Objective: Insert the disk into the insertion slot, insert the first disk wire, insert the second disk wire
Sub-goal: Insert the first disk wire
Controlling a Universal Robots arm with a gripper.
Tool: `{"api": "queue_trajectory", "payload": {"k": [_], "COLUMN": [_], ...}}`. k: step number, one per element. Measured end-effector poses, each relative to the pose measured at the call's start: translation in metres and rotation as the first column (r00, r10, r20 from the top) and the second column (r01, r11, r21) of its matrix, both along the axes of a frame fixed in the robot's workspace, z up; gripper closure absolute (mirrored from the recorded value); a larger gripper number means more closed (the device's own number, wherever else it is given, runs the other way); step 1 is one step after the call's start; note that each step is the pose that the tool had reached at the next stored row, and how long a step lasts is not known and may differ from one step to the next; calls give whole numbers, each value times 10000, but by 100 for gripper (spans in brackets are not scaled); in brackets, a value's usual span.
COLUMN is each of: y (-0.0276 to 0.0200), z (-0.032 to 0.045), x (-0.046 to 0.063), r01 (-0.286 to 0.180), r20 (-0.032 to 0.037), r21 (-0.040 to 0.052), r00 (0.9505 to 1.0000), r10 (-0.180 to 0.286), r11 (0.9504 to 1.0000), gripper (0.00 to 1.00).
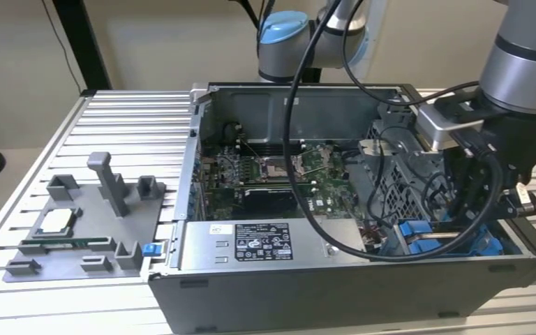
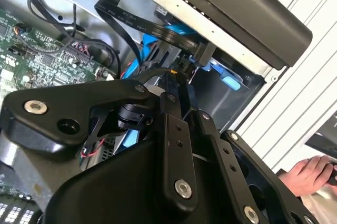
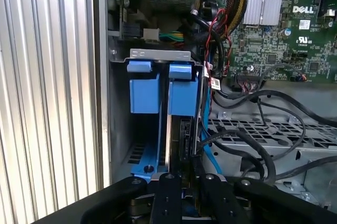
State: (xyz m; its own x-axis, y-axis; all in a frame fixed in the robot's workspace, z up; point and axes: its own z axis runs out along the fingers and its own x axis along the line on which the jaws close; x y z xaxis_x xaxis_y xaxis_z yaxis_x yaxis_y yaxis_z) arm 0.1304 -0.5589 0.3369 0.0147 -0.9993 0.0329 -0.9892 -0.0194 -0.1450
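Just ahead of our claw (image 3: 184,150), the disk (image 3: 183,97) in the insertion slot (image 3: 158,54), black wires (image 3: 253,147) beside, we cannot tell its grip

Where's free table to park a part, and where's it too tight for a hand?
Free: bare table slats behind the grey fixture tray, and the strip in front of it. Crowded: the corner of the case where the gripper sits among cables and the blue insertion slot.

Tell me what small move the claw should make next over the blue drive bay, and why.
Probably a slow, short push straight down. The claw hangs lined up at the insertion slot, and black cables crowd close beside it, so sideways motion could snag them.
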Motion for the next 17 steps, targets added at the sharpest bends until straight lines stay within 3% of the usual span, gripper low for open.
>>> {"api": "queue_trajectory", "payload": {"k": [17], "y": [38], "z": [-17], "x": [3], "r01": [293], "r20": [0], "r21": [1], "r00": [9996], "r10": [-293], "r11": [9996], "gripper": [100]}}
